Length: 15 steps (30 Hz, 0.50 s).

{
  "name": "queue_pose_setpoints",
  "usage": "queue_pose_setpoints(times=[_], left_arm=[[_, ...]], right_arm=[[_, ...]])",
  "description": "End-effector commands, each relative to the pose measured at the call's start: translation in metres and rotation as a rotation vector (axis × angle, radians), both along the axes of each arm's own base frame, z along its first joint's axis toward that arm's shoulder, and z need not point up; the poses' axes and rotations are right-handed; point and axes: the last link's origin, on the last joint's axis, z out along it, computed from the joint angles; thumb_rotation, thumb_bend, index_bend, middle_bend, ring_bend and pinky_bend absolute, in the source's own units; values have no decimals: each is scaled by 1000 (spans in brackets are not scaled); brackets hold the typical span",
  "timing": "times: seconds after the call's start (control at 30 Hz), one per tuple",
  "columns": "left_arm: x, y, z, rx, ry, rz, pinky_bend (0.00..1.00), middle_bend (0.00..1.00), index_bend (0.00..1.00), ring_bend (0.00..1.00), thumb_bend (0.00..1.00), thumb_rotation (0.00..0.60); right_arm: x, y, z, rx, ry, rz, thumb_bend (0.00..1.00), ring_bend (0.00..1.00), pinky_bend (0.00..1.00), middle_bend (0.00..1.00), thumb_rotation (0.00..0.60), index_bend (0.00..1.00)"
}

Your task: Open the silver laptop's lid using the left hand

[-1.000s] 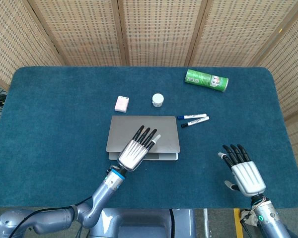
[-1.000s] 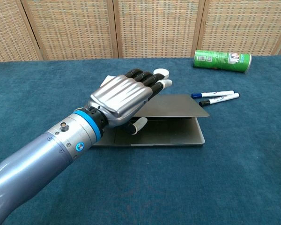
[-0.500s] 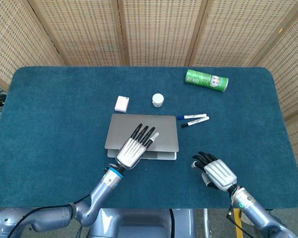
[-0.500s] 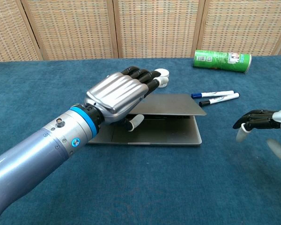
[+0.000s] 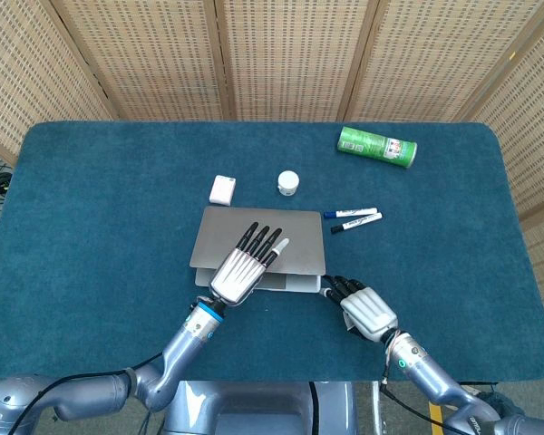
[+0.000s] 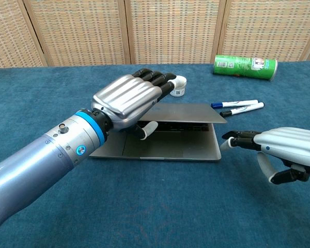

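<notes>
The silver laptop point(image 5: 299, 232) lies mid-table with its lid point(image 6: 196, 111) raised a little above the base point(image 6: 170, 148). My left hand point(image 5: 244, 264) lies over the lid's front left part. Its fingers are stretched flat on top, and in the chest view the thumb sits under the lid's front edge, so the left hand point(image 6: 128, 103) grips the lid. My right hand point(image 5: 366, 309) is moving just above the cloth at the laptop's front right corner. It holds nothing, and the fingertips of the right hand point(image 6: 287, 150) reach the base's corner.
Two markers point(image 5: 354, 217) lie just right of the laptop. Beyond it are a small white jar point(image 5: 289, 181) and a small white box point(image 5: 222, 188). A green can point(image 5: 376, 145) lies on its side at the far right. Wicker screens stand behind the blue table point(image 5: 91, 227).
My right hand has swung in from the table's right front to the laptop's front right corner. The left hand has moved slightly up and to the left and the lid's front edge stands a bit higher.
</notes>
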Motion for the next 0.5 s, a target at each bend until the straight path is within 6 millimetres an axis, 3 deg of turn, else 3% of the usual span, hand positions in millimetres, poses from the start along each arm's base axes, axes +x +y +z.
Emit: queue_pose_setpoints(times=[0.03,0.5], left_arm=[[0,0,1,0,-1,0,0,0,0,0,477,600],[-4,8,8,5,-12,17,0,0,0,0,477,600]], right_arm=[[11,-3,-12,15,8,-18,1000,0,154,0,600,30],[17,-6,-30,5,93,-31,1000,0,113,0,600,19]])
